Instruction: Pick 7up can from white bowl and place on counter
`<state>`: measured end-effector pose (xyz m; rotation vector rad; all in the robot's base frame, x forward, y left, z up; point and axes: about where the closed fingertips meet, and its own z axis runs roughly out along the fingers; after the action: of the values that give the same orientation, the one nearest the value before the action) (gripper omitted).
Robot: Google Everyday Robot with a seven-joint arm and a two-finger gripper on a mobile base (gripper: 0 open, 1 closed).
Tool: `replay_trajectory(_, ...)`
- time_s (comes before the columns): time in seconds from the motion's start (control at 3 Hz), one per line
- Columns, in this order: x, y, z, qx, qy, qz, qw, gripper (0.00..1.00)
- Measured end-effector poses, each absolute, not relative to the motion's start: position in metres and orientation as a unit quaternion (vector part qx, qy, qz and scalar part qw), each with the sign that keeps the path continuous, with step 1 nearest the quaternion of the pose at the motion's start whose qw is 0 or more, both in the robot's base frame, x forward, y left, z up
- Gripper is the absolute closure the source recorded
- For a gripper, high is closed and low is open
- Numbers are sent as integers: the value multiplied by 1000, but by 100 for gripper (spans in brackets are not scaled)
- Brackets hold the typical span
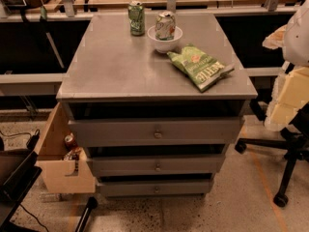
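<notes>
Toward the back of the counter (120, 66), the 7up can (165, 25) is sitting upright inside the white bowl (164, 45), with its top standing above the rim. The task is therefore only beginning: the can is waiting to be lifted, and nothing is being set down yet.

Off the counter's right edge, the gripper (287, 103) is hanging as a pale shape beside the cabinet, well apart from the bowl. Whether it is open or closed I cannot tell, and it is not appearing to hold anything.

A darker green can (136, 18) is standing just beside the bowl on its left. A green chip bag (200, 65) is lying near the bowl's front right and reaching toward the right edge. These two are crowding the bowl's sides, so a reach from above is looking cleaner, in my judgement.

Bare grey surface is spreading across the left and front of the counter, offering the widest room for the placement, well in from the edges. An office chair (285, 153) is standing on the floor at the right, near the gripper.
</notes>
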<state>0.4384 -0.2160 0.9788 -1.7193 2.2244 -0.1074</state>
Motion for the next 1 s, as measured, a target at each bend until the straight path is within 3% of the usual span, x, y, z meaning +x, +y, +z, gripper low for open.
replay_trajectory(0.33, 438, -216, 979, -603, 780, -38, 163, 0)
replay_trajectory(1.0, 449, -230, 982, -521, 814, 9, 256, 0)
